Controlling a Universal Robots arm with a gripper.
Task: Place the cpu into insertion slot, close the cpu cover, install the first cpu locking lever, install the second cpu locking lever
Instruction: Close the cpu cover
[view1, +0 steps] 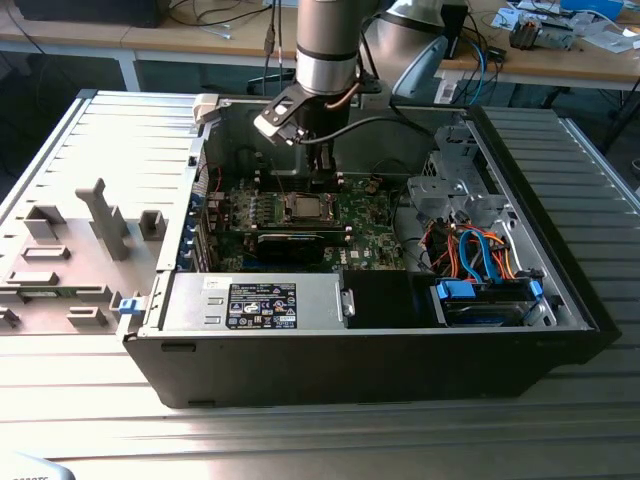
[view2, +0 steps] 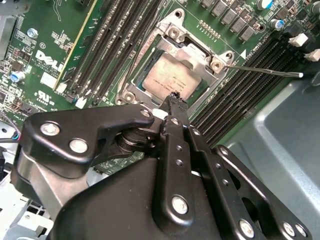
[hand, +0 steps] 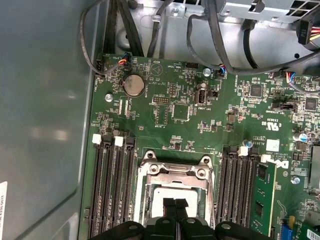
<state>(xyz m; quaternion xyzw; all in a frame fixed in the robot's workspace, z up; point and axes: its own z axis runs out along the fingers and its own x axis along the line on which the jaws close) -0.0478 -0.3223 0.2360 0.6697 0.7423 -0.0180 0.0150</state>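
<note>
One grey slatted surface (view1: 330, 440) carries one open black computer case (view1: 400, 365). One arm (view1: 328, 40) reaches down into the case over one green circuit board (hand: 190, 115). One black label (view1: 262, 305) sits on the silver box at the case front, its white print too small to read. Two banks of long memory slots (hand: 115, 185) flank the insertion slot (view2: 154, 51). One cpu (view2: 172, 80) sits in that slot. Its top shows through the window of the cpu cover (view2: 200, 52), which lies down over it. One thin lever rod (view2: 265, 70) sticks out free across the memory slots. The jaws are clenched together with their tips at the cpu's edge; whether they touch it cannot be told.
</note>
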